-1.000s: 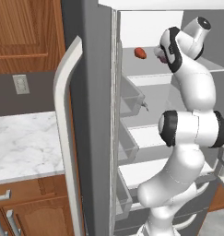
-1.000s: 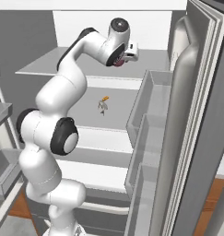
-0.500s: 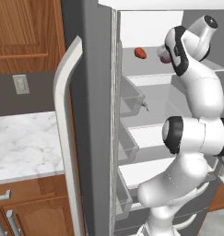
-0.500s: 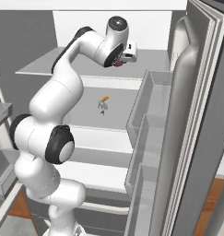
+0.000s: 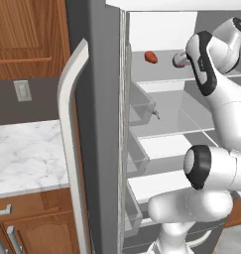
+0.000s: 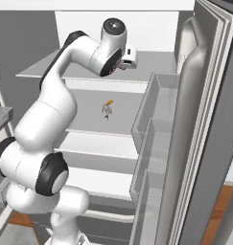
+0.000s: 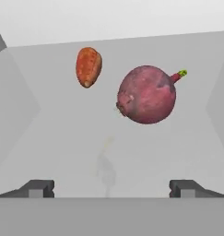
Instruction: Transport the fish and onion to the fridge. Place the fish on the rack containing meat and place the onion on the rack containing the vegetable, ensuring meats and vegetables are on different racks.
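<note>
Fingers (image 7: 111, 189) spread wide, hold nothing, tips apart at bottom of hand view. Ahead: onion (image 7: 146, 94) on top shelf of fridge (image 5: 99, 124), clear of fingers. Beyond it, to left, red-brown oval lump (image 7: 88, 66) on same shelf. One shelf lower, fish (image 6: 107, 109) lies near middle. Door bins (image 6: 154, 143) at right.
</note>
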Controlling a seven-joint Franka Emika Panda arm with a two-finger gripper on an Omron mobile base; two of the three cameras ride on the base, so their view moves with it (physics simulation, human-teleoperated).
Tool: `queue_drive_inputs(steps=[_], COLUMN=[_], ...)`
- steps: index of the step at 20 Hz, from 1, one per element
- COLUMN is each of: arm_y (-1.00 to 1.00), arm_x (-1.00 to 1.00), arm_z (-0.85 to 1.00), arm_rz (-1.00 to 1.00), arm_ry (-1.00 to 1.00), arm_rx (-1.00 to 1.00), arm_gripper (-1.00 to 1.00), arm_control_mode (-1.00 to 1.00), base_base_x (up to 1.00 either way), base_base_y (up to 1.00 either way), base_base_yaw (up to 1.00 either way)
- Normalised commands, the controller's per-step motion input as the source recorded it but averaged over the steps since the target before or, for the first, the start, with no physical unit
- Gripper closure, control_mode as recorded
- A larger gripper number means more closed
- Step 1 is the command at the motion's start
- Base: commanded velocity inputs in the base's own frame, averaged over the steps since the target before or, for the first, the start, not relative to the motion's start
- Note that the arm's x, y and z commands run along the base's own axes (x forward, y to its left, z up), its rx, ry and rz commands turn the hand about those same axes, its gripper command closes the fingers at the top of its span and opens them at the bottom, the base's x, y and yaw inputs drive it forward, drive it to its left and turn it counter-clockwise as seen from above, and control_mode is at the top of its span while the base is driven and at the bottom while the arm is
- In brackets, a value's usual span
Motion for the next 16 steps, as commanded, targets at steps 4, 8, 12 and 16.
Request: queue_drive_inputs(steps=[4,8,12,16], arm_y=[0.18,0.28,0.47,0.29], arm_x=[-0.97,-1.00,-1.00,-1.00], arm_z=[-0.03,-0.30,-0.20,-0.29], arm_rz=[0.00,0.00,0.00,0.00], arm_ry=[-0.05,0.00,0.11,0.08], arm_rx=[0.00,0.00,0.00,-0.01], arm_gripper=[-1.00,-1.00,-1.00,-1.00], arm_control_mode=[-1.00,-1.00,-1.00,-1.00], base_base_x=[0.00,0.00,0.00,0.00], base_base_y=[0.00,0.00,0.00,0.00], base_base_yaw=[0.00,0.00,0.00,0.00])
